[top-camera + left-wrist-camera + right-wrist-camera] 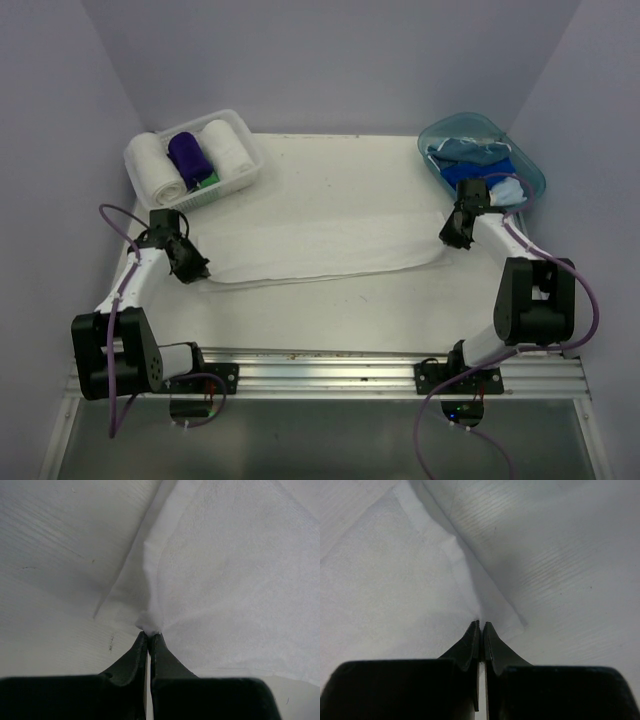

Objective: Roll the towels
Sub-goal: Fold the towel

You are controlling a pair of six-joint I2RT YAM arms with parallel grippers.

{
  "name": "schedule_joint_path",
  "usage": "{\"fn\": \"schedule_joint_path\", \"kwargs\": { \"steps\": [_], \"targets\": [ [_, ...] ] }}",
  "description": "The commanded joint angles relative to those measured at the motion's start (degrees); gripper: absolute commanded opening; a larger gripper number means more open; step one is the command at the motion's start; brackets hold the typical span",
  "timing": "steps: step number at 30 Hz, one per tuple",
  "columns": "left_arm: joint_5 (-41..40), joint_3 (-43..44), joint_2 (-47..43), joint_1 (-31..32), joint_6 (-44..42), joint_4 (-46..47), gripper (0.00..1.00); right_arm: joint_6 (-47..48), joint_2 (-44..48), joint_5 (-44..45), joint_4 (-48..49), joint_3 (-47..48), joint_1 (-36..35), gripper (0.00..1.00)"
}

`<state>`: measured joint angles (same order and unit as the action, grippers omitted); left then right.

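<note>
A large white towel (320,250) lies spread flat across the middle of the table. My left gripper (195,268) is shut on its left near corner, and in the left wrist view the gripper (149,631) pinches a bunched tip of the white cloth (235,580). At the towel's right end, my right gripper (452,238) is also shut on it. The right wrist view shows that gripper (481,623) closed on the towel (385,580) close to its corner. Both ends sit low at the table surface.
A white lattice basket (254,160) at the back left holds two rolled white towels (155,168), a rolled purple towel (190,155) and a green one (208,181). A teal tub (535,172) at the back right holds loose blue towels (478,160), just behind my right arm.
</note>
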<state>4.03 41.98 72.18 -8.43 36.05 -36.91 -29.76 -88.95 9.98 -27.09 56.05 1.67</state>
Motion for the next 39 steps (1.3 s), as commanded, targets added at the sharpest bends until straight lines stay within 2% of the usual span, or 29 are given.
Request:
{"fn": "schedule_joint_path", "kwargs": {
  "steps": [1, 8, 9, 11, 12, 13, 16, 18, 21, 23, 25, 29, 31, 36, 39],
  "targets": [
    [-1.6, -0.3, -1.6, 0.3, 1.1, 1.2, 0.00, 0.3, 0.2, 2.0, 2.0, 0.7, 0.5, 0.00],
    [-2.5, -0.9, -2.0, 0.2, 1.2, 1.0, 0.00, -0.1, -0.6, 0.7, 2.7, 0.5, 0.4, 0.00],
    [-2.3, -1.3, -1.7, 0.3, 1.4, 0.9, 0.05, -0.1, -0.7, 0.5, 2.9, 0.5, 0.4, 0.00],
    [-2.0, -1.6, -1.7, 0.3, 1.6, 1.0, 0.16, -0.2, -0.5, 0.4, 2.9, 0.3, 0.5, 0.10],
    [-2.1, -1.7, -1.8, 0.3, 1.9, 0.7, 0.26, -0.1, -0.1, 0.4, 2.7, 0.3, 0.4, 0.17],
    [-2.0, -1.6, -1.7, 0.3, 2.1, 0.5, 0.29, -0.2, 0.3, 0.5, 2.6, 0.4, 0.4, 0.31],
    [-1.8, 0.0, -2.6, 0.3, 2.5, -0.5, 0.49, 0.0, 2.6, 0.8, 1.5, 0.9, 0.5, 0.49],
    [-2.7, 2.3, -3.7, 0.3, 2.7, -1.3, 0.51, 0.1, 4.3, 1.1, 0.9, 1.6, 0.4, 0.53],
    [-2.9, 5.1, -5.4, 0.2, 2.6, -0.9, 0.51, -0.2, 7.4, 0.2, 1.2, 2.3, 0.1, 0.53],
    [-2.9, 6.1, -5.3, 0.9, 2.9, -0.3, 0.51, -0.3, 7.8, 0.1, 1.4, 3.4, -1.2, 0.49],
    [-2.5, 7.4, -4.0, 3.0, 3.8, 1.5, 0.50, -0.4, 6.9, 1.6, 1.3, 5.1, -5.4, 0.43],
    [-0.3, 9.4, 1.8, 6.2, 4.4, 5.3, 0.45, -1.0, 0.6, 2.4, 2.0, 8.5, -8.4, 0.27],
    [0.2, 9.8, 4.3, 6.7, 4.0, 8.0, 0.43, -1.3, -2.2, 2.3, 2.9, 10.8, -8.4, 0.24],
    [2.0, 13.0, 13.0, 6.7, 2.7, 11.7, 0.41, -0.6, -11.4, 3.0, 1.7, 17.8, -8.4, 0.22],
    [0.1, 15.2, 17.4, 6.6, 1.9, 12.3, 0.40, -0.1, -16.8, 4.6, 0.6, 21.7, -8.3, 0.22]
  ]
}}
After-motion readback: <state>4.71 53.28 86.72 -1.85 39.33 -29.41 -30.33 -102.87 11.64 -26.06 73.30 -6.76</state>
